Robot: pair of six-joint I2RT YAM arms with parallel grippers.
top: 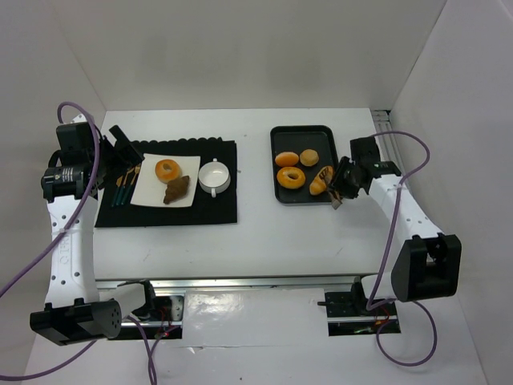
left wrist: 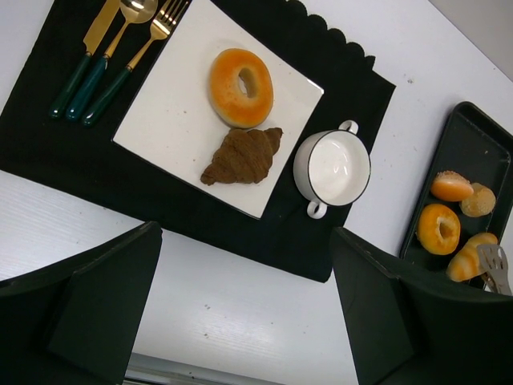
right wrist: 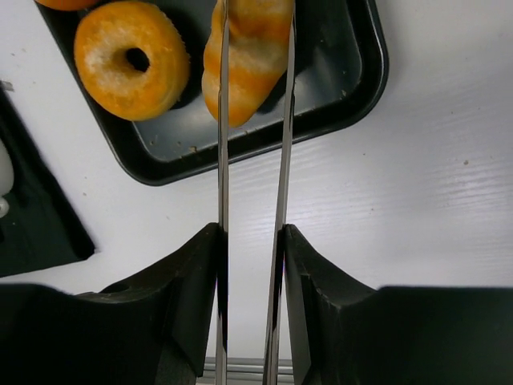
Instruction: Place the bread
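barely begun, with right jaws clenched on tongs (right wrist: 223, 160) bracketing a long roll (right wrist: 248, 48) inside the black tray (right wrist: 365, 88), left jaws released and empty, the carry to the white plate (left wrist: 160, 136) seemingly undone.

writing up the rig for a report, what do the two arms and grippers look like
The left arm and right arm both have white link segments joined by boxy black motor housings. A purple cable loops along each arm. The left gripper and right gripper are matte black, with chunky wedge-shaped fingers.
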